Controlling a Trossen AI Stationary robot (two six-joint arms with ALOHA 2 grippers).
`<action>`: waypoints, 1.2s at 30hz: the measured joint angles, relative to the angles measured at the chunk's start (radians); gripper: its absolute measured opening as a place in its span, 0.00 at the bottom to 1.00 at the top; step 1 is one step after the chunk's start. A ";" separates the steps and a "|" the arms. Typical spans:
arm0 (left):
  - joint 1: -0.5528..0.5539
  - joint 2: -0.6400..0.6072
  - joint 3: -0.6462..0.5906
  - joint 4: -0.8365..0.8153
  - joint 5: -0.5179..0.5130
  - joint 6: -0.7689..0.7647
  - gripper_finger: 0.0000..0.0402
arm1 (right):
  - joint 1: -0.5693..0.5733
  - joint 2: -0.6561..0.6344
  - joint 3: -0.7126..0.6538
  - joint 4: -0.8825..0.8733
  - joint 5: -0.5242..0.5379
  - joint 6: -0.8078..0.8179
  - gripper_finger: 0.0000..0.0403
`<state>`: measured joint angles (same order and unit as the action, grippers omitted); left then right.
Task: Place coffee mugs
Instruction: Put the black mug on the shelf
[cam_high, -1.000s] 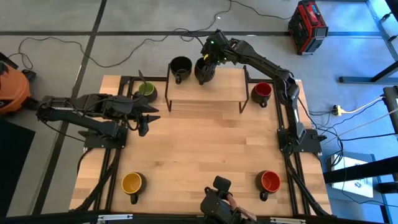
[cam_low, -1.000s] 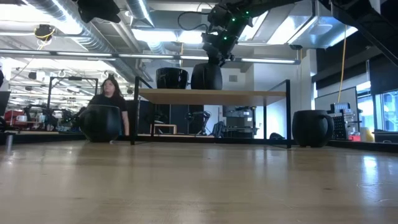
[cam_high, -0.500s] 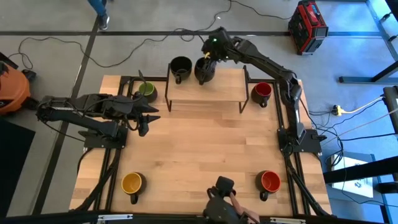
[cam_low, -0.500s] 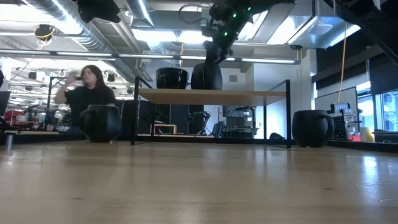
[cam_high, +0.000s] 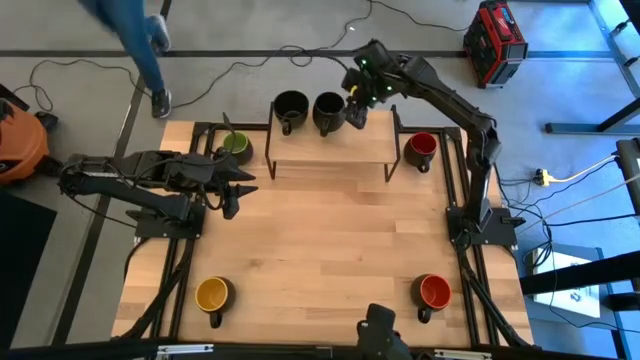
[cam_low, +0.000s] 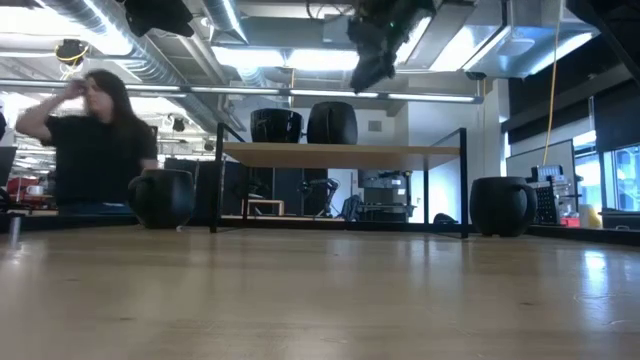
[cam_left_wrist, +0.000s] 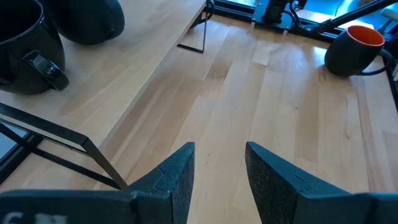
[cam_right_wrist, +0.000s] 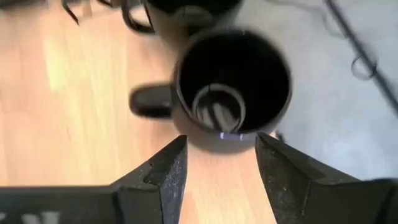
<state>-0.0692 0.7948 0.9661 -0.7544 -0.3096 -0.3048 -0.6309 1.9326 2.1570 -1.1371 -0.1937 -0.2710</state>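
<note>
Two black mugs stand side by side on the raised wooden shelf: one on the left, the other on the right. My right gripper hangs open above and just right of that second mug, clear of it. Its fingers frame the near rim without touching. The green mug, dark red mug, yellow mug and orange-red mug stand on the table. My left gripper waits open over the table's left part.
The shelf stands on thin black legs at the table's far edge. A person moves behind the far edge. The middle of the table is bare wood. A red case and cables lie on the floor beyond.
My right gripper has come off the right-hand black mug on the shelf, rising and moving toward the table's right. The mug stays standing on the shelf. The person behind the table has walked along the far side.
</note>
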 joint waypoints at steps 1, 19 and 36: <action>0.000 0.000 0.000 0.000 0.000 0.000 0.34 | -0.003 0.000 -0.019 -0.009 -0.005 0.000 0.42; 0.000 0.000 0.000 -0.020 0.006 -0.001 0.34 | -0.031 -0.017 -0.256 0.202 0.099 -0.025 0.29; 0.000 0.000 0.000 -0.019 0.008 -0.007 0.34 | -0.030 -0.017 -0.253 0.255 0.165 -0.053 0.29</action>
<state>-0.0696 0.7947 0.9665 -0.7738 -0.3016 -0.3115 -0.6609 1.9152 1.9041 -0.8820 -0.0283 -0.3241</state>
